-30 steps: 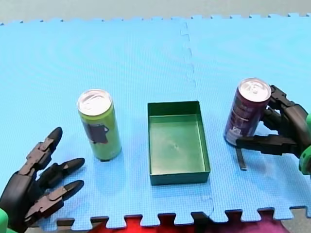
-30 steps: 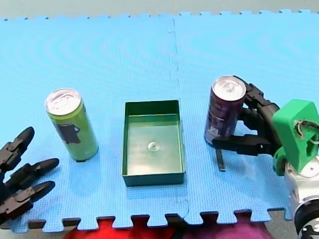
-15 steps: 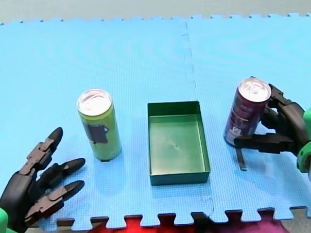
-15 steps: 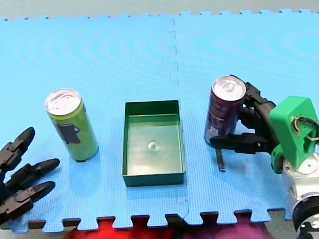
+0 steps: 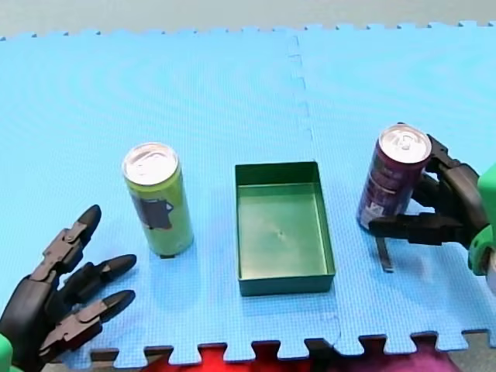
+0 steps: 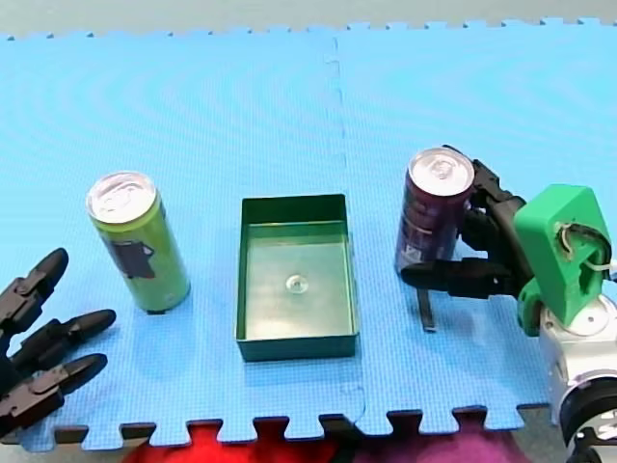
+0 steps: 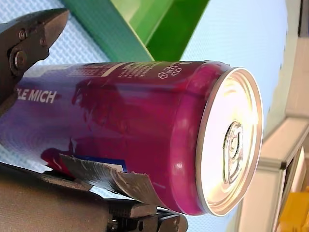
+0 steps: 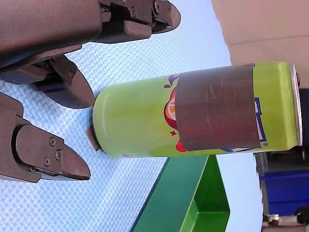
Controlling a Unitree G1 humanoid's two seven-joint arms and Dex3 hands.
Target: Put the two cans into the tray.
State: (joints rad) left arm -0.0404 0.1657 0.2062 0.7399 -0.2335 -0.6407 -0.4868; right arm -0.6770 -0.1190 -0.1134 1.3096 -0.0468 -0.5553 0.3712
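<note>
Head view, glossy-purple can [image 5: 391, 182] in right robot hand [image 5: 446, 203], left robot hand [image 5: 62, 298] lower-left

We have a mat [image 5: 194, 85] in front of us, and all the things stand on it. The tray [image 5: 287, 284] sits in the middle. The left can [image 5: 159, 200] stands to the left of the tray, near it but not touching. The right can [image 5: 391, 180] stands to the right of the tray, a little apart too. Our right hand [image 5: 443, 208] comes in from the right and wraps around the right can, one finger in front and the others behind. Our left hand [image 5: 66, 291] is at the near left corner of the mat, in front of the left can and apart from it.
</note>
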